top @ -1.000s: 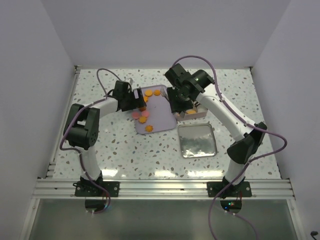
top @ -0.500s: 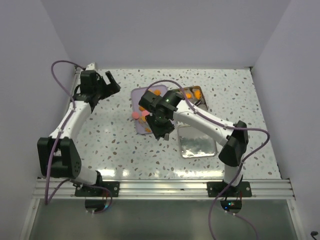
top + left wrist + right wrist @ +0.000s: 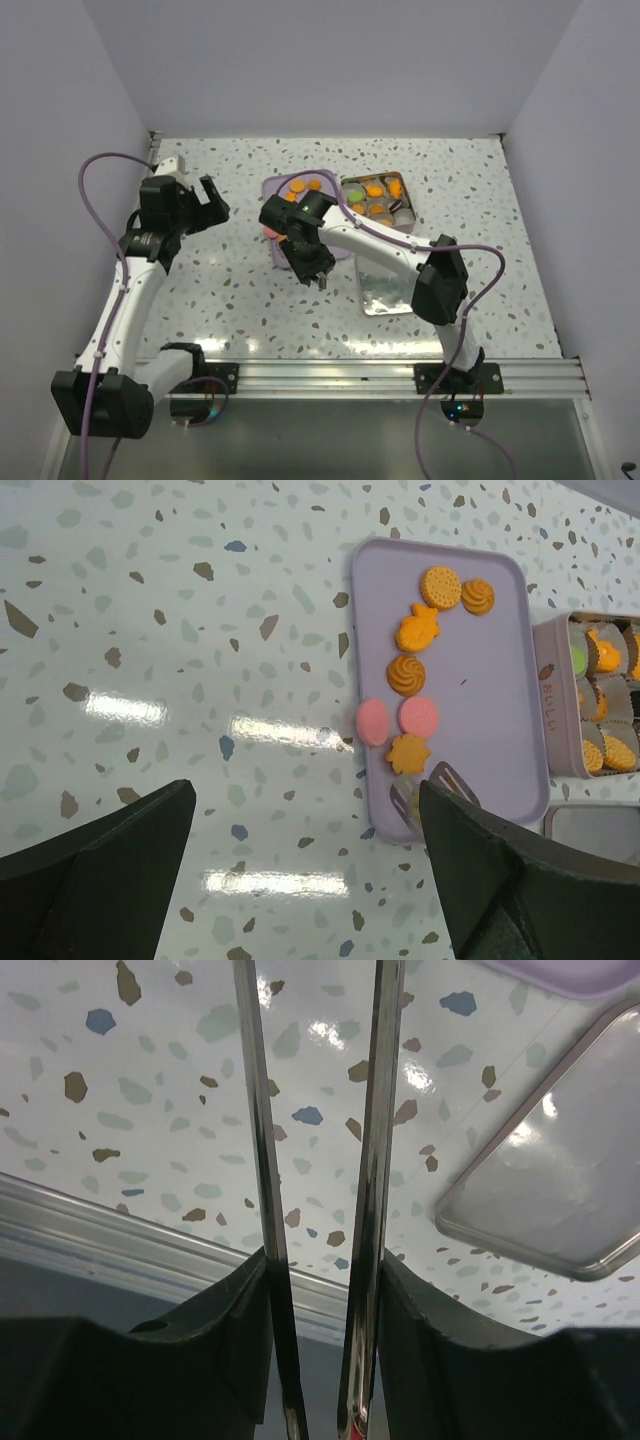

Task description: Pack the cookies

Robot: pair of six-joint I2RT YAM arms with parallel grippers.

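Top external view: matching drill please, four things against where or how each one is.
1. pink cookies
2. green cookie
3. metal lid
4. left gripper

A. inside the tin
B. open, over bare table
C. on the lilac tray
D. flat on the table, on the tin's near side

Pairs: 1-C, 2-A, 3-D, 4-B

Bright, even overhead light leaves white glare streaks on the glossy speckled terrazzo table (image 3: 150, 600) left of the lilac rectangular tray (image 3: 480, 680).
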